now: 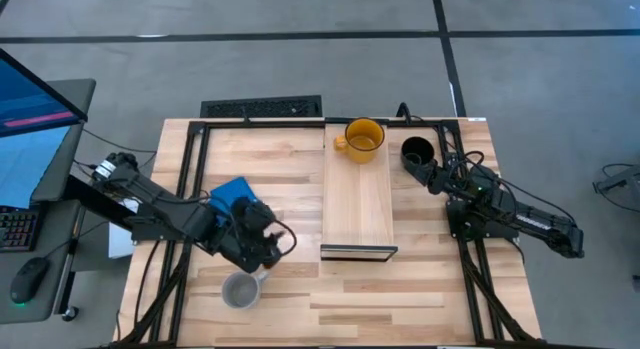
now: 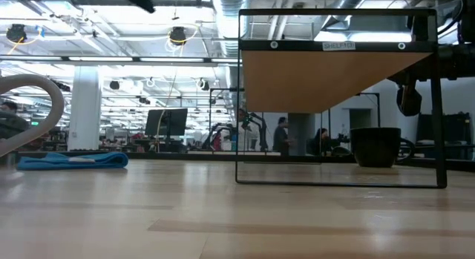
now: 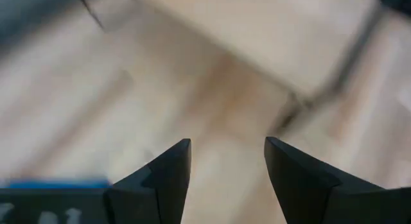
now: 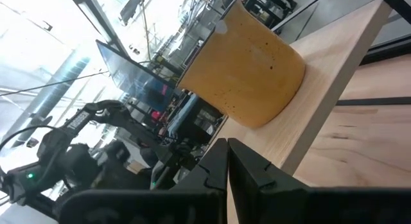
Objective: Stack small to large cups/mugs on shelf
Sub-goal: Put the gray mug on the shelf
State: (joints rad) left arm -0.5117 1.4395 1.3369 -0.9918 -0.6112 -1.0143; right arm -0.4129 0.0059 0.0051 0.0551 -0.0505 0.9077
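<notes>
**Grey mug sits at six o'clock from the open left claw**

The table (image 1: 420, 299) carries everything; largest first. The shelf (image 1: 357, 204) runs with its long axis from twelve to six o'clock in the high view, just right of centre. At its twelve o'clock end stands the yellow mug (image 1: 363, 139), upright, mouth up, nothing visible inside, handle pointing to nine o'clock. The rest of the board is bare.

The black mug (image 1: 418, 152) stands on the table at three o'clock of the yellow one, just off the shelf's edge; its inside looks dark and I cannot tell if anything is in it. The right gripper (image 1: 437, 177) hangs just at its five o'clock, fingers pressed together, holding nothing. Its wrist view looks across at the yellow mug on the board.

The grey mug (image 1: 240, 289) stands upright near the table's six o'clock edge, well apart from the shelf, apparently empty. The left gripper (image 1: 268, 247) is just at its one o'clock, fingers partly open, nothing between them. A blue square (image 1: 230, 196) lies at the gripper's eleven o'clock.

The left arm is plainly the nearer one to the grey mug. The coming move likely calls for it to shift toward six o'clock and come down over the rim.
</notes>
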